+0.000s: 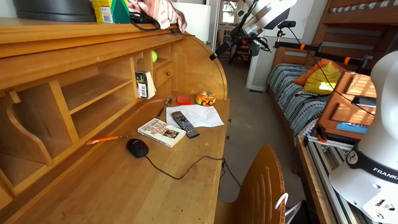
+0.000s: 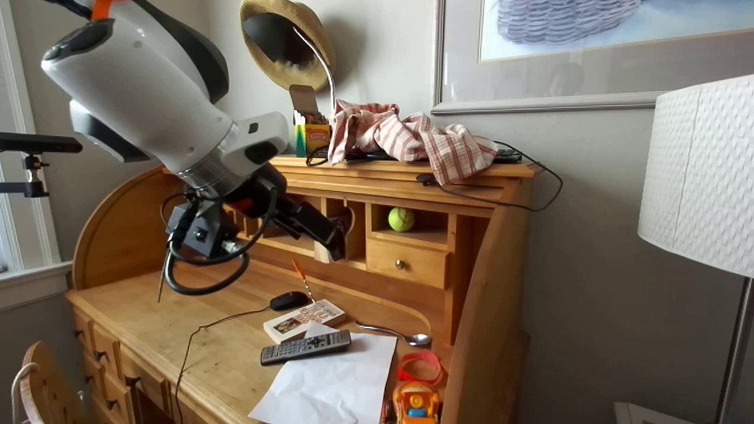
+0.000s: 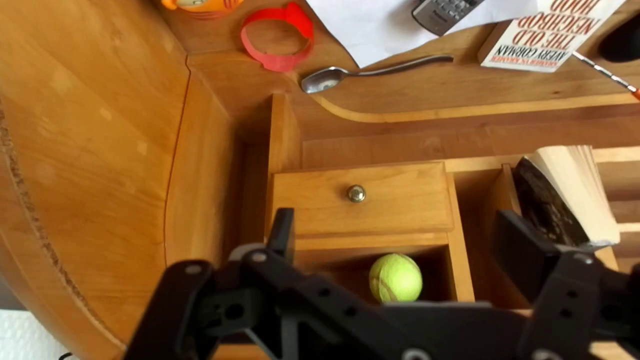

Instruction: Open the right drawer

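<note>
The right drawer [image 3: 320, 207] has a plain pale honey-wood front with a small round metal knob [image 3: 356, 193]. It sits closed in the desk's upper shelf unit, under an open cubby. It also shows in both exterior views [image 1: 163, 74] [image 2: 383, 259]. My gripper [image 3: 400, 222] is open and empty, its fingers spread wide. In the wrist view one fingertip overlaps the drawer's lower left corner, and the other lies to the right, over the slot beside the book. In an exterior view the gripper [image 2: 337, 235] hangs in the air above the desk, apart from the drawer.
A tennis ball [image 3: 395, 278] sits in the cubby adjoining the drawer. A book [image 3: 575, 200] leans out of a slot beside it. The desk's curved side wall [image 2: 489, 318] stands close by. A spoon [image 2: 418, 340], paper [image 2: 341, 383], remote [image 2: 306, 347] and toy car [image 2: 416, 403] lie below.
</note>
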